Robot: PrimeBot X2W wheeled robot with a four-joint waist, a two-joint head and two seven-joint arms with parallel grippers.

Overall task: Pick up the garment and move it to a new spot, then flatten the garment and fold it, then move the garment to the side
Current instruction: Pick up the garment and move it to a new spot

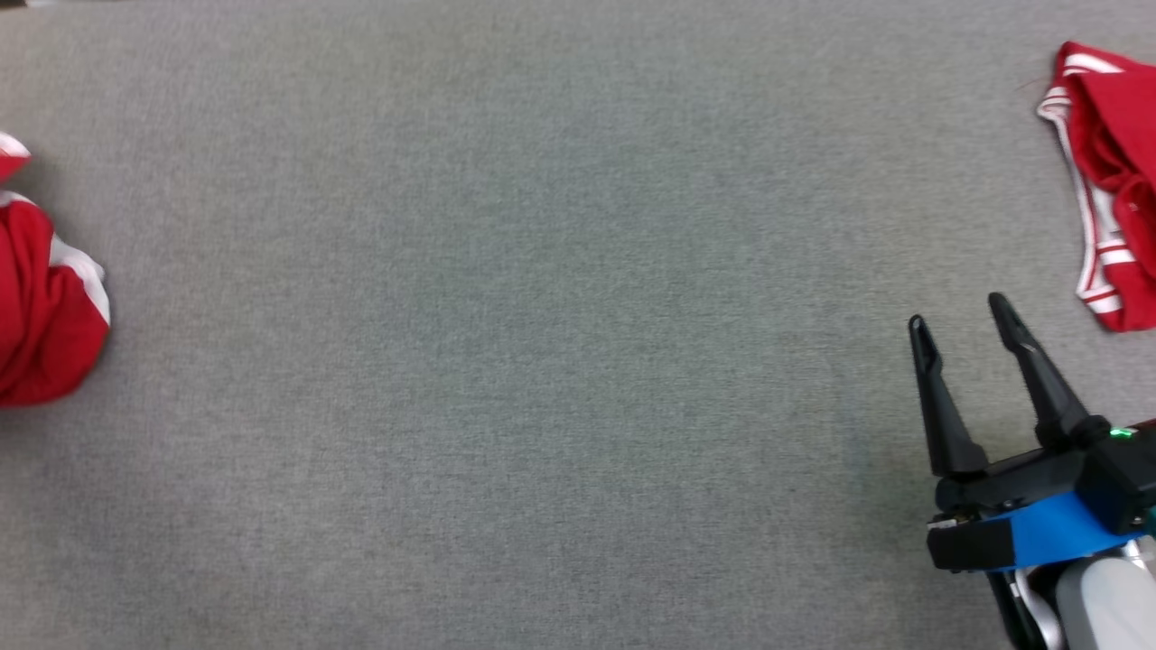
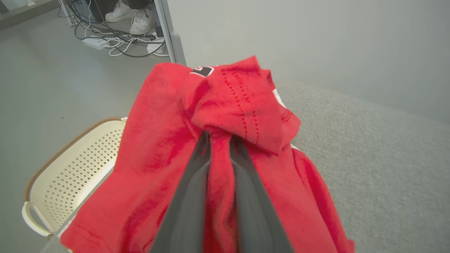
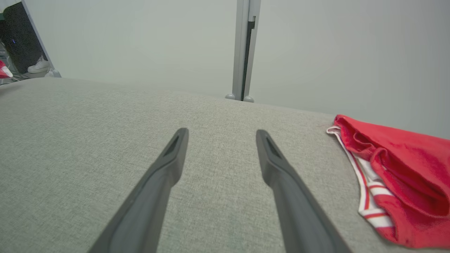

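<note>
A red garment [image 1: 41,316] with white trim bulges in at the left edge of the head view, bunched up on the grey table [image 1: 542,316]. In the left wrist view my left gripper [image 2: 221,138] is shut on a fold of this red garment [image 2: 158,140], which drapes over both fingers near the table's edge. My right gripper [image 1: 957,313] stands open at the lower right, just above the cloth surface, with nothing between its fingers [image 3: 175,154]. In the right wrist view, the right gripper [image 3: 221,133] points along the table.
A second red garment [image 1: 1115,162] with white stripes lies crumpled at the far right, to the right of my right gripper; the second garment [image 3: 397,165] has its striped edge facing the fingers. A cream perforated basket [image 2: 70,168] stands on the floor beside the table. Cables [image 2: 105,38] and a person's white shoes [image 2: 130,14] lie beyond.
</note>
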